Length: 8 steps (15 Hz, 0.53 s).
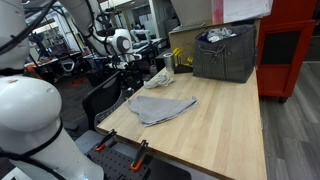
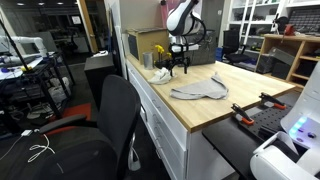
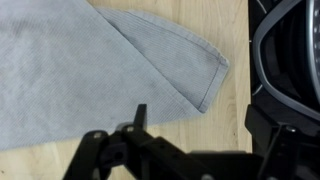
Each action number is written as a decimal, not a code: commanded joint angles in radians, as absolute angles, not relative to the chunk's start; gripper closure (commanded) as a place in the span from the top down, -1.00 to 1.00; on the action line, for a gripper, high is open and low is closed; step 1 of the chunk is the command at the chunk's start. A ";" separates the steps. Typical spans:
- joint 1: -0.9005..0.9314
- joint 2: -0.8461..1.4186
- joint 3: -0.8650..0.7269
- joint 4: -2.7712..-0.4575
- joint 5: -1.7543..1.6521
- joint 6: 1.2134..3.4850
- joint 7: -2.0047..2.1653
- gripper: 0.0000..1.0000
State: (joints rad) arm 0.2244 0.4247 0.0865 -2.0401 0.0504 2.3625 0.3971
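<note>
A grey cloth (image 1: 160,106) lies partly folded on the light wooden table (image 1: 225,120); it also shows as the cloth (image 2: 200,90) in both exterior views. My gripper (image 2: 178,66) hangs above the table's edge by one end of it, seen as the gripper (image 1: 135,70) near the middle of both exterior views. In the wrist view the cloth (image 3: 80,70) fills the upper left, its folded corner pointing toward the gripper (image 3: 205,125). The dark fingers (image 3: 140,115) stand wide apart over bare wood. The gripper is open and holds nothing.
A grey fabric bin (image 1: 225,55) and a cardboard box (image 1: 190,35) stand at the table's back. A white crumpled item (image 1: 160,76) lies near the gripper. A black office chair (image 2: 110,120) stands by the table edge, also in the wrist view (image 3: 290,50). Orange-handled clamps (image 1: 135,155) grip the table's end.
</note>
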 commanded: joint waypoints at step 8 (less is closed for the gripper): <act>0.315 0.480 0.062 -2.197 0.041 2.672 0.475 1.00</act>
